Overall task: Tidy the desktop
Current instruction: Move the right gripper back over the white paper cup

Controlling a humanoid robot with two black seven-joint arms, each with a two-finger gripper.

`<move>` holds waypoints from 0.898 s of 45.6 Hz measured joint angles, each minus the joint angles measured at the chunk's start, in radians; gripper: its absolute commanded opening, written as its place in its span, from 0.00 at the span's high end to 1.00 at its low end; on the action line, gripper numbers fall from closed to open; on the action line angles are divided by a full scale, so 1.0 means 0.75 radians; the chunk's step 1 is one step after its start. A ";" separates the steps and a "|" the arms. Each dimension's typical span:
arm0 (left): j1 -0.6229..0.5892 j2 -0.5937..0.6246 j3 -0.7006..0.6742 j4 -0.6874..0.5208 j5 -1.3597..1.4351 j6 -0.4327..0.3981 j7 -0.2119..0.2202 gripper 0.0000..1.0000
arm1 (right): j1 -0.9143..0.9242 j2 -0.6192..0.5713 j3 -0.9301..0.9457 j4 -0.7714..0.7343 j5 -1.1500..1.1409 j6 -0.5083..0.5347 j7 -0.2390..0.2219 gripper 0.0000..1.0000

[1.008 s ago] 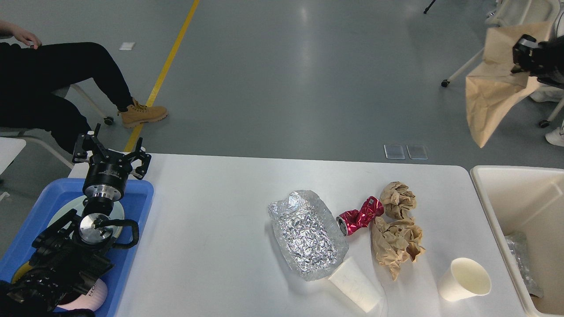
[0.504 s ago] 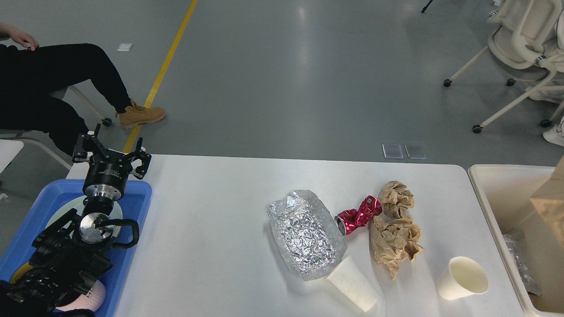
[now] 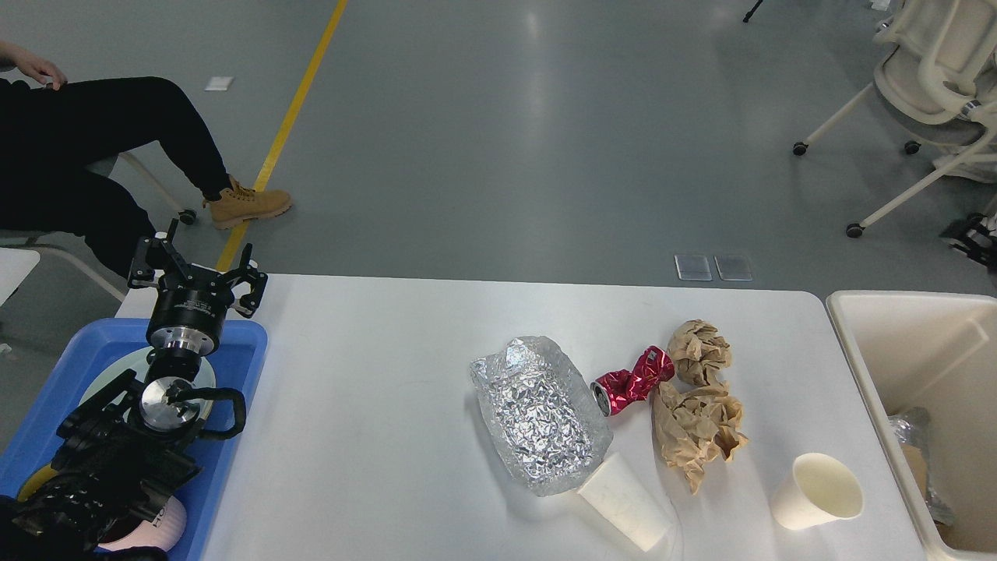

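Observation:
The white desktop (image 3: 374, 374) carries a crumpled foil sheet (image 3: 539, 413), a crushed red can (image 3: 632, 380), two wads of brown paper (image 3: 701, 351) (image 3: 697, 432), an upright paper cup (image 3: 818, 491) and another paper cup lying on its side (image 3: 627, 502). My left gripper (image 3: 195, 269) is open and empty above the far end of the blue tray (image 3: 245, 366). A small dark shape at the right edge appears to be my right gripper (image 3: 970, 234); its fingers cannot be told apart.
The cream bin (image 3: 853, 343) stands off the table's right end, with foil and brown paper (image 3: 915, 460) inside. The tray holds a plate (image 3: 109, 378) and a pink cup (image 3: 163, 526). A seated person (image 3: 93, 148) is at far left and a wheeled chair (image 3: 927, 78) at far right.
The brown paper bag held high at the right has dropped into the cream bin, and the right arm has drawn back to the right edge. The left arm has not moved.

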State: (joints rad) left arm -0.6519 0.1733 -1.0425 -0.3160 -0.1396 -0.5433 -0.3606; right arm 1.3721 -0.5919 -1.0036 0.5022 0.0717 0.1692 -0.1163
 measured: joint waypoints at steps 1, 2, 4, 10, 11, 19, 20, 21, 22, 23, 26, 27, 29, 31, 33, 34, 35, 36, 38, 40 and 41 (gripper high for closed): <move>0.000 0.000 0.000 0.000 -0.001 0.000 0.000 0.03 | 0.058 0.003 -0.020 0.042 0.000 0.008 0.000 0.00; 0.000 0.000 0.000 0.000 -0.001 0.000 0.000 0.03 | 0.106 0.006 -0.036 0.077 0.000 0.016 0.000 0.00; 0.000 0.000 0.000 0.000 0.000 0.000 0.000 0.03 | 0.213 0.021 -0.071 0.150 0.000 0.041 0.000 0.00; 0.000 0.000 0.000 0.000 0.000 0.000 0.000 0.03 | 0.459 0.096 -0.127 0.283 0.000 0.183 0.000 0.00; 0.000 0.000 0.000 0.000 0.000 0.000 0.000 0.03 | 0.498 0.116 -0.138 0.298 0.000 0.225 0.000 0.00; 0.000 0.000 0.000 0.000 0.000 0.000 0.000 0.03 | 0.708 0.292 -0.215 0.368 0.000 0.511 0.000 0.00; 0.000 0.000 0.000 0.000 0.000 0.000 0.000 0.03 | 0.728 0.309 -0.221 0.382 0.001 0.540 0.000 0.00; 0.000 0.000 0.000 0.000 0.000 0.000 0.000 0.03 | 0.762 0.334 -0.229 0.408 0.001 0.587 0.000 0.00; 0.000 0.000 0.000 0.000 0.000 0.000 0.000 0.03 | 0.781 0.345 -0.232 0.424 0.001 0.610 0.000 0.00; 0.000 0.000 0.000 0.000 0.000 0.000 0.000 0.03 | 0.799 0.354 -0.234 0.440 0.000 0.631 0.000 0.00; 0.000 0.000 0.000 0.000 0.001 0.000 0.000 0.03 | 0.865 0.374 -0.238 0.506 0.001 0.692 0.000 0.00; 0.000 0.000 0.000 0.000 0.001 0.000 0.000 0.03 | 0.886 0.379 -0.238 0.530 0.000 0.710 0.000 0.00; 0.000 0.000 0.000 0.000 0.001 0.000 0.000 0.03 | 0.933 0.390 -0.239 0.585 -0.001 0.748 -0.001 0.00; 0.000 0.000 0.000 0.000 0.001 0.000 0.000 0.03 | 0.972 0.399 -0.239 0.634 -0.003 0.785 -0.001 0.00; 0.000 0.000 0.000 0.000 0.001 0.000 0.000 0.03 | 1.015 0.407 -0.239 0.684 -0.003 0.828 -0.001 0.00; 0.000 0.000 0.000 0.000 0.001 0.000 0.000 0.03 | 1.033 0.408 -0.238 0.705 -0.003 0.847 -0.001 0.00; 0.000 0.000 0.000 0.000 0.001 0.000 0.000 0.03 | 1.054 0.410 -0.237 0.727 -0.003 0.870 0.000 0.00; 0.000 0.000 0.000 0.000 0.001 0.000 0.000 0.03 | 1.070 0.411 -0.235 0.743 -0.003 0.885 0.001 0.00; 0.000 0.000 0.000 0.000 0.001 0.000 0.000 0.03 | 1.094 0.412 -0.231 0.768 -0.003 0.910 0.002 0.00; 0.000 0.000 0.000 0.000 0.001 0.000 0.000 0.03 | 1.109 0.412 -0.227 0.785 -0.003 0.923 0.003 0.00; 0.000 0.000 0.000 0.000 0.001 0.000 0.000 0.03 | 1.112 0.412 -0.225 0.789 -0.003 0.924 0.003 0.00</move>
State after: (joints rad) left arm -0.6519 0.1733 -1.0425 -0.3160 -0.1391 -0.5430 -0.3607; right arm 2.2063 -0.2832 -1.1722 1.0944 0.0691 0.8619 -0.1140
